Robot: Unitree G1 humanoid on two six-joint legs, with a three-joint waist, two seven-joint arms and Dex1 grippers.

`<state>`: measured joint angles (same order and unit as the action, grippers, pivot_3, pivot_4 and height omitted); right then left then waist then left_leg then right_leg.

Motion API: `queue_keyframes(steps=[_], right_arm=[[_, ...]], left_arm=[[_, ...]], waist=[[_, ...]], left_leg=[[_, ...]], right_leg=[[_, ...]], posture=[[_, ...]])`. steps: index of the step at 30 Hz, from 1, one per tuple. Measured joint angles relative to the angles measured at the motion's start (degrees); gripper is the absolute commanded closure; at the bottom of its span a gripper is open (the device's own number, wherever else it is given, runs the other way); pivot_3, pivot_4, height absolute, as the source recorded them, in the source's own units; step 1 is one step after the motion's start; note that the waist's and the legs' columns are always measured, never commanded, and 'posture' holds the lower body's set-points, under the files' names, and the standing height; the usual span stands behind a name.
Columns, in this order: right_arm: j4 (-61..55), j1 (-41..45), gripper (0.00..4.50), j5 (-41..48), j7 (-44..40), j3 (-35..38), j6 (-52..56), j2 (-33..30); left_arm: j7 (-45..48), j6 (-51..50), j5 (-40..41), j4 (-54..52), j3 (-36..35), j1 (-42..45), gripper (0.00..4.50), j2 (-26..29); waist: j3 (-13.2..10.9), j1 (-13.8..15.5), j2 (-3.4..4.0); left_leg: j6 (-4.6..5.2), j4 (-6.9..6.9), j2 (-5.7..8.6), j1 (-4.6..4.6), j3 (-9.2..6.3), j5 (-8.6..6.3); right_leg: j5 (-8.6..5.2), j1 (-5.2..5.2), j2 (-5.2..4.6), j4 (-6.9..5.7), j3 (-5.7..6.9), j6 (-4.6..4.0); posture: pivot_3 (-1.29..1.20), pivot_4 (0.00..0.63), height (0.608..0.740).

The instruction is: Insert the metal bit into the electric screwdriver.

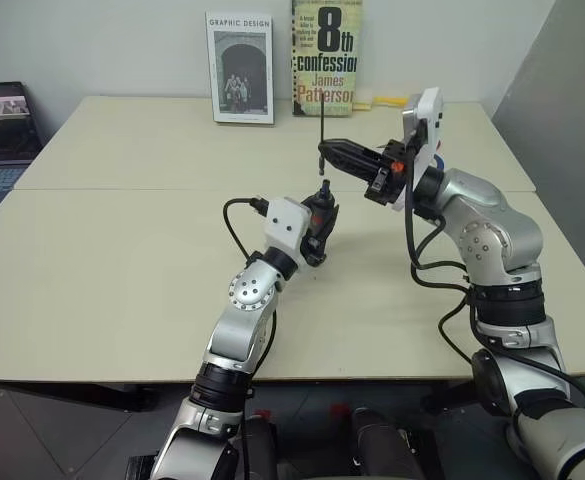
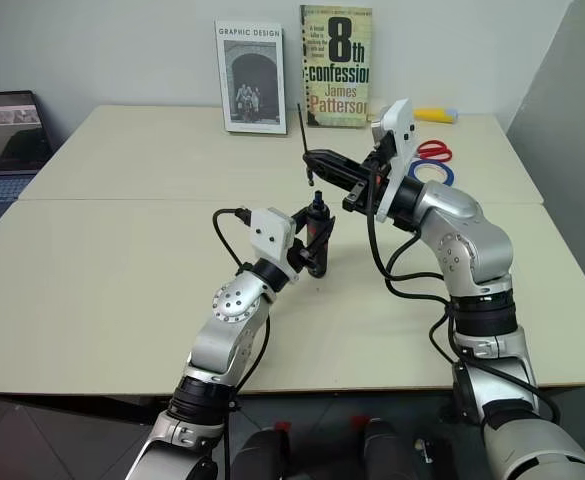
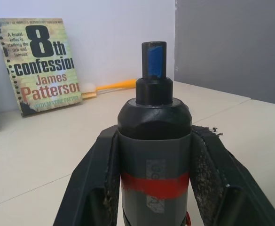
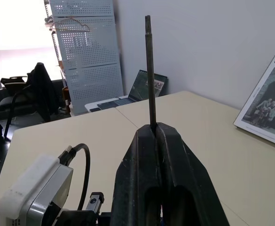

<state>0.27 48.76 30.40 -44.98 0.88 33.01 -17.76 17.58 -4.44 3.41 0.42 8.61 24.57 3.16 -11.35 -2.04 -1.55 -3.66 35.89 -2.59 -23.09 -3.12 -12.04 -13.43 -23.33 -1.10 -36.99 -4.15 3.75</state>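
**Black screwdriver and bit held apart over the table**

Nearest us, our left gripper [image 1: 318,222] pinches the screwdriver [image 3: 153,155] upright above the table [image 1: 122,250], blue tip on top. Just beyond and above it, our right gripper [image 1: 324,151] has its fingers pressed together on the bit [image 1: 321,130], which stands upright over the tip, not yet touching. Farthest back, two books [image 1: 327,57] lean against the wall.

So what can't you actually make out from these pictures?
- Lower end of the metal bit: right wrist view, hidden between the right gripper jaws.
- Base of the electric screwdriver: left wrist view, cut off by the picture edge.
- Socket in its blue tip: head views, too small.
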Motion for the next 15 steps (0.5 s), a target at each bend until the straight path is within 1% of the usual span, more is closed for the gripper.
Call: queue_keyframes(steps=[15], right_arm=[[0.17, -0.75, 4.50, -0.93, -0.13, -0.03, -1.83, -0.55]], left_arm=[[-0.03, -0.02, 0.00, -0.06, 0.00, -0.03, 2.86, 0.04]], waist=[[0.00, 0.00, 0.00]], left_leg=[[0.00, -0.01, 0.00, 0.00, 0.00, 0.00]], right_leg=[[-0.06, 0.00, 0.00, 0.01, 0.00, -0.10]], posture=[[0.00, 0.150, 0.740]])
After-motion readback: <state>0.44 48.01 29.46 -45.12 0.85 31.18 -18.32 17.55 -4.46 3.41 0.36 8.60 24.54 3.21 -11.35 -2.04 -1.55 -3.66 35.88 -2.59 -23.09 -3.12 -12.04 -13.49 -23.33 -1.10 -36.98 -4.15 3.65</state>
